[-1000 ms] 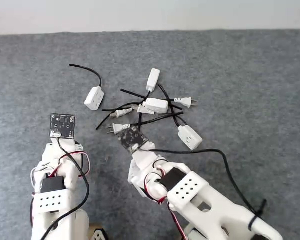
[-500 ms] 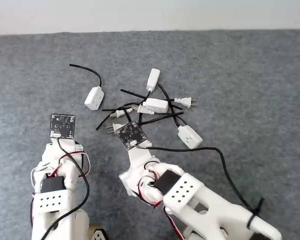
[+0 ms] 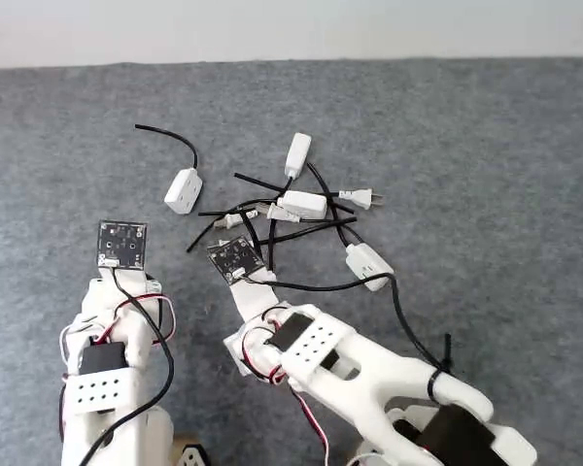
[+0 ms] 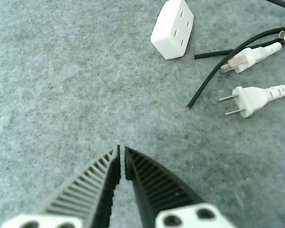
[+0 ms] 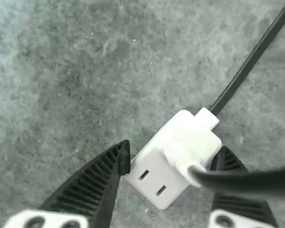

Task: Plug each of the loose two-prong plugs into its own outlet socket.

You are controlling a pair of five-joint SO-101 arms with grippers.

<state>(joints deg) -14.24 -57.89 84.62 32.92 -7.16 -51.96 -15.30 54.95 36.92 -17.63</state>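
Several white outlet sockets lie on the grey carpet: one at the left, one at the back, one in the cord tangle and one at the right. Loose two-prong plugs rest among black cords. My left gripper is shut and empty, short of a socket and two plugs. My right gripper is open, and a corded socket on the carpet shows between its fingers. I cannot tell whether they touch it.
The right arm's wrist board hangs over the left end of the cord tangle, trailing a black cable. The left arm's wrist board sits at the lower left. Bare carpet lies on the right, and a pale wall runs along the back.
The right arm has swung left and slightly forward, its wrist board sliding over the nearest plug and its cable following. The left arm has not moved.
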